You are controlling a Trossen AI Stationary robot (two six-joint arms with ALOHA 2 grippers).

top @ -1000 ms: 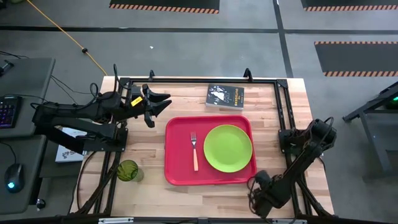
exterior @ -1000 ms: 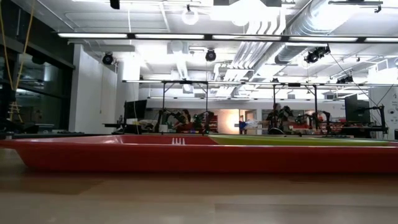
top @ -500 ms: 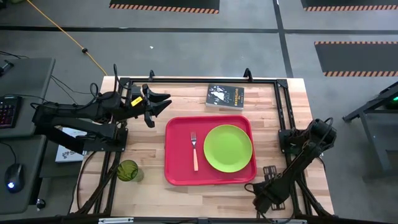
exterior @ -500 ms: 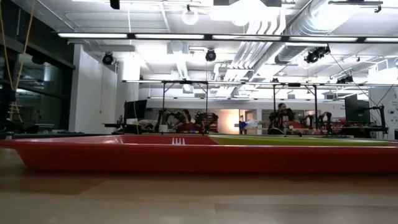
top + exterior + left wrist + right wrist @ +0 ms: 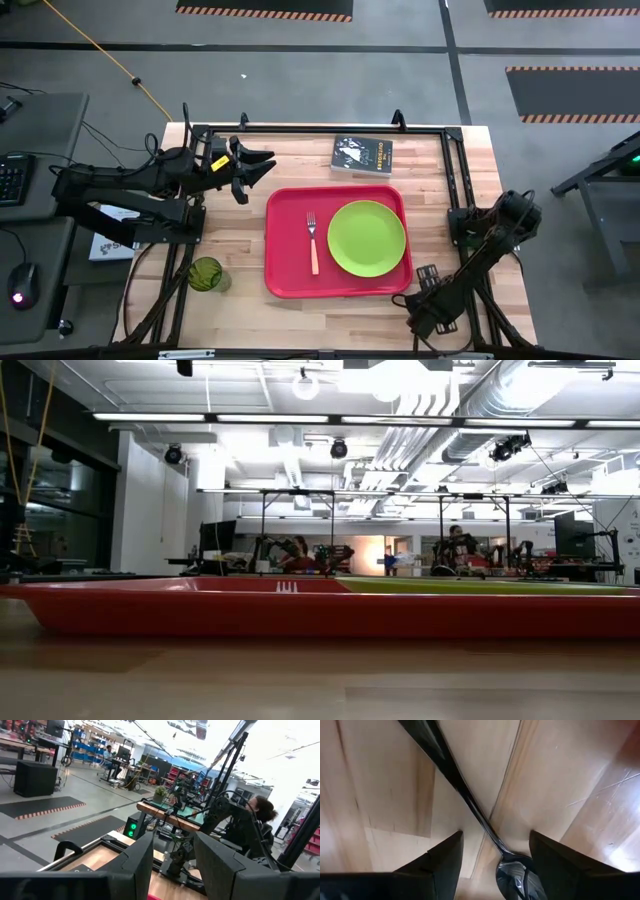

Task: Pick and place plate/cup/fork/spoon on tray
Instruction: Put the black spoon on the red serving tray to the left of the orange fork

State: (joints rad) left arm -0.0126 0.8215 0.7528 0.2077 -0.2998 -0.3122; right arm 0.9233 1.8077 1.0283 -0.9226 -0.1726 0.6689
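One tray (image 5: 283,215), one plate (image 5: 366,238), one fork (image 5: 313,244), one cup (image 5: 206,273), one spoon (image 5: 470,805), one book (image 5: 362,154), two arms.

Tray sits mid-counter (image 5: 240,230), red, long axis left-right. Plate lies flat in its right half. Fork is in the left half, just left of the plate and not touching it; long axis near-far, tines to the far side, orange handle toward the near rim. From the low view only the tray's near wall (image 5: 300,615), the fork's tine tips (image 5: 286,587) and a green sliver of plate (image 5: 480,587) show.

Cup stands upright on the counter off the tray's near-left corner, apart from it.

Book lies flat just beyond the tray's far rim, black cover; there's yellow writing on it but too small to read. No other legible labels.

Left gripper (image 5: 262,160) hangs above the far-left counter, pointing right, well apart from the tray; jaws spread, holding nothing. Wrist view shows the gap between the fingers (image 5: 135,865) empty, room and a person behind.

Right gripper (image 5: 428,300) is low at the near-right counter, just off the tray's near-right corner. Its wrist view has the spoon lying on the wood, the bowl between the two fingers (image 5: 445,862), thin handle running away from the gripper. Jaws parted either side of the bowl; can't tell whether either one is touching it.
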